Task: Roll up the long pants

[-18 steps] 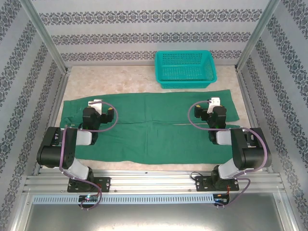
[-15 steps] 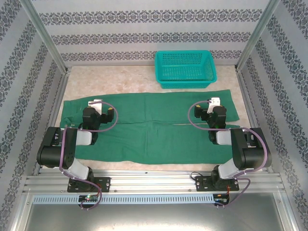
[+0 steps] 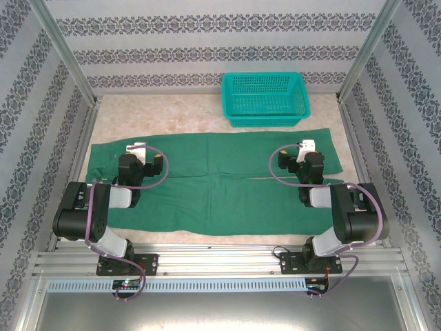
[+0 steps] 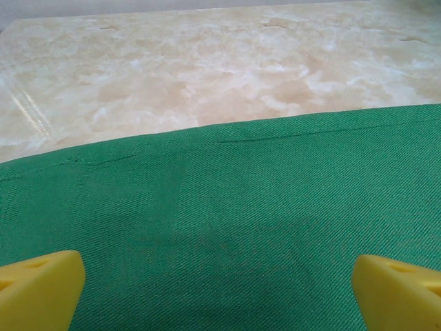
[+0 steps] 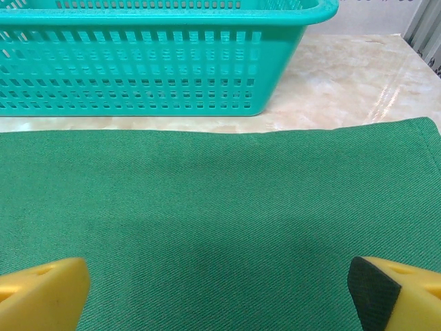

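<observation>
**A:** So, how far along is the rolling?

**B:** Not begun, as I judge it. The pants (image 3: pixel 220 189) lie flat at full length on the table (image 3: pixel 158 114), just in front of the basket (image 3: pixel 265 98), with no fold or roll anywhere.

**A:** And the grippers?

**B:** Both hang over the cloth. The left gripper (image 4: pixel 219 293) is well to the basket's left and the right gripper (image 5: pixel 220 293) is directly in front of it. Each has its 2 fingers (image 4: pixel 38 289) spread wide, pinching nothing.

**A:** What do the wrist views add?

**B:** The right one shows the far hem close to the basket wall, with a strip of table between. The left one shows a faint crease near the hem. Whether the tips touch cloth, I can't tell.

**A:** And from above?

**B:** The whole outline, so all the rolling is left.
</observation>
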You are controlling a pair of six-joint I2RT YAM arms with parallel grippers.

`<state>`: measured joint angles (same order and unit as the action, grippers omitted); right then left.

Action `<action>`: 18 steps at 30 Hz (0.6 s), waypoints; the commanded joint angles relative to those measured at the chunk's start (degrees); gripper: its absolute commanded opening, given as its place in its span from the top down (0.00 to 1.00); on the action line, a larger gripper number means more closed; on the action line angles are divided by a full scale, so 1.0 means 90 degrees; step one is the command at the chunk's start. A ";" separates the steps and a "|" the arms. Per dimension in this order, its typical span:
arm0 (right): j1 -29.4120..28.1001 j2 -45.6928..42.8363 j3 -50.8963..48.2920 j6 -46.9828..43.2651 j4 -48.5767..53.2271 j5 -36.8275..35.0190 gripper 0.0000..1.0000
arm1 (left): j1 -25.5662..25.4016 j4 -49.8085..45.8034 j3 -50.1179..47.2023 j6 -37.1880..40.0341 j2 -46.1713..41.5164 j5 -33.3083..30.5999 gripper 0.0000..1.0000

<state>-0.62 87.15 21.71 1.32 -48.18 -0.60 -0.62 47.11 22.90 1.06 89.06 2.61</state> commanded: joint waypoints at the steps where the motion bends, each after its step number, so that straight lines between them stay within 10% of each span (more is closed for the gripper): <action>1: -0.0004 -0.0120 0.0137 0.0041 -0.0069 -0.0031 0.02 | 0.0117 -0.0040 0.0140 -0.0108 0.0047 0.0069 0.00; 8: -0.0037 -0.0372 0.0289 0.0225 0.0374 -0.0614 0.02 | 0.0075 -0.0088 0.0178 -0.0107 -0.0078 -0.0173 0.00; 12: 0.0080 -0.0813 0.1790 0.0539 0.3245 -0.0911 0.02 | 0.0055 -0.3647 0.1869 -0.0575 -0.0627 -0.1871 0.00; 18: 0.0528 -0.0914 0.2924 0.1075 0.4755 0.0679 0.02 | 0.0398 -0.5012 0.2973 -0.1339 -0.0342 -0.0371 0.00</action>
<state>2.52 79.07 44.97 6.87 -17.78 -0.62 1.15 15.40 46.94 -5.93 84.42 -5.41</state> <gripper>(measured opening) 0.977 0.998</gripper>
